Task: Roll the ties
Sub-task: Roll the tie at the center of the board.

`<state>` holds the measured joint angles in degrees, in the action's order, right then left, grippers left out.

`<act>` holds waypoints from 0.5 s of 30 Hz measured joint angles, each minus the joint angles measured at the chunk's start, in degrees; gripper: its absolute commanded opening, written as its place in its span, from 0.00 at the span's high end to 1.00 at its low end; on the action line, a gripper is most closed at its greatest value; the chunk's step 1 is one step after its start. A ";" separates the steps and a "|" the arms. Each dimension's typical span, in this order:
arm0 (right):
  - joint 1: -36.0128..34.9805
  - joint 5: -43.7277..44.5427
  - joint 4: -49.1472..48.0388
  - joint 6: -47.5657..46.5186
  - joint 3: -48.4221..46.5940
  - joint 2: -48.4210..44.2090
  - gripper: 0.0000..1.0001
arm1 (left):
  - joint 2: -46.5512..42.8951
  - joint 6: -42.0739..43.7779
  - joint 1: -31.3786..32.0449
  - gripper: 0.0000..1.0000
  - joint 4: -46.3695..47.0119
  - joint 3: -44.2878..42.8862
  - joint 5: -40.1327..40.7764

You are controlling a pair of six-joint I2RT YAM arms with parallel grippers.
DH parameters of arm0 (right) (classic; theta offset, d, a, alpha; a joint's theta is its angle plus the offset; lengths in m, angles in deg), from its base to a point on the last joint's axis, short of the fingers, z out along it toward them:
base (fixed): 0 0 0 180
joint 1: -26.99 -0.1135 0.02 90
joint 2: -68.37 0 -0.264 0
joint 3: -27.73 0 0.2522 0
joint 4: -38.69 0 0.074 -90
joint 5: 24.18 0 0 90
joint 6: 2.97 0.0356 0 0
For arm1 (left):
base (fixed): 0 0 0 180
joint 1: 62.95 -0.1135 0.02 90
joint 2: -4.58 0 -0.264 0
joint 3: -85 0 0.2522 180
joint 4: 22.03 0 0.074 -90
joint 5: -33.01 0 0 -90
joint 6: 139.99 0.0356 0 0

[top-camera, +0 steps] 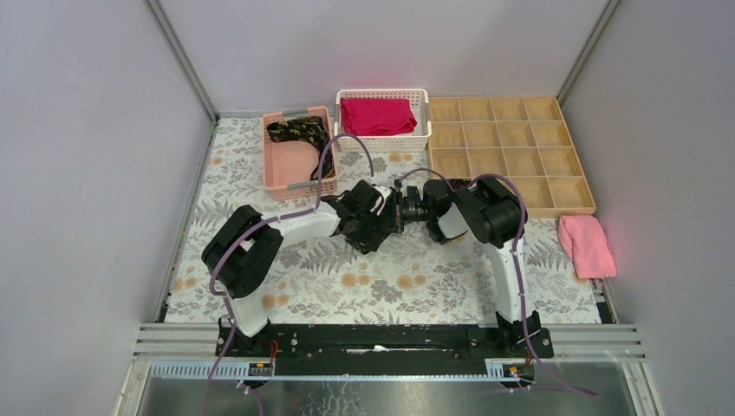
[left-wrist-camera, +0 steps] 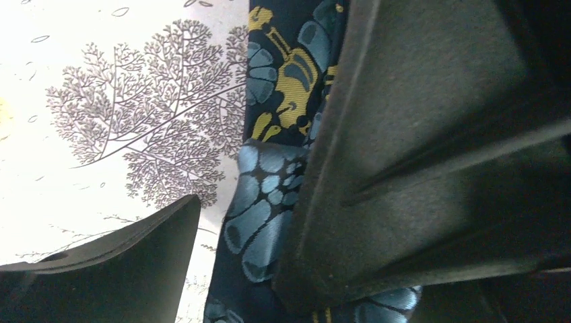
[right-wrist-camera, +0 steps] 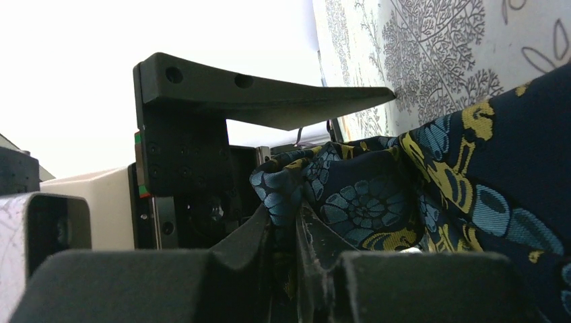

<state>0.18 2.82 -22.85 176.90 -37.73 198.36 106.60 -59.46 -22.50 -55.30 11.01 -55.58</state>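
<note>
Two arms fold inward in the overhead view, the left hand (top-camera: 384, 211) and right hand (top-camera: 409, 211) meeting tip to tip at mid-worktop (top-camera: 390, 286); a dark tie (top-camera: 295, 132) lies bunched in the pink basket (top-camera: 269, 156). Left wrist view: the fingers stand spread, and the patterned tie (left-wrist-camera: 269, 195) runs top to bottom between them on the worktop. Right wrist view: the right hand's fingers are pressed together, pinching a bunched fold of that tie, whose length trails rightward.
</note>
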 measured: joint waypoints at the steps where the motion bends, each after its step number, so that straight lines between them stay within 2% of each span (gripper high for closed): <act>1: 0.02 0.17 -0.02 0.00 0.00 0.02 0.86 | 0.26 0.07 0.00 0.01 -0.11 -0.33 -0.46; 11: 0.04 -0.46 -0.42 0.50 0.00 0.04 0.86 | 2.21 0.85 0.15 0.02 0.76 -2.93 -5.88; 15: 0.13 -0.46 -0.39 0.70 0.02 0.04 0.86 | 3.91 1.79 0.55 0.08 1.51 -4.68 -7.45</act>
<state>0.31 2.36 -23.25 177.60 -37.71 198.41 110.51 -57.67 -21.95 -53.79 6.34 -63.03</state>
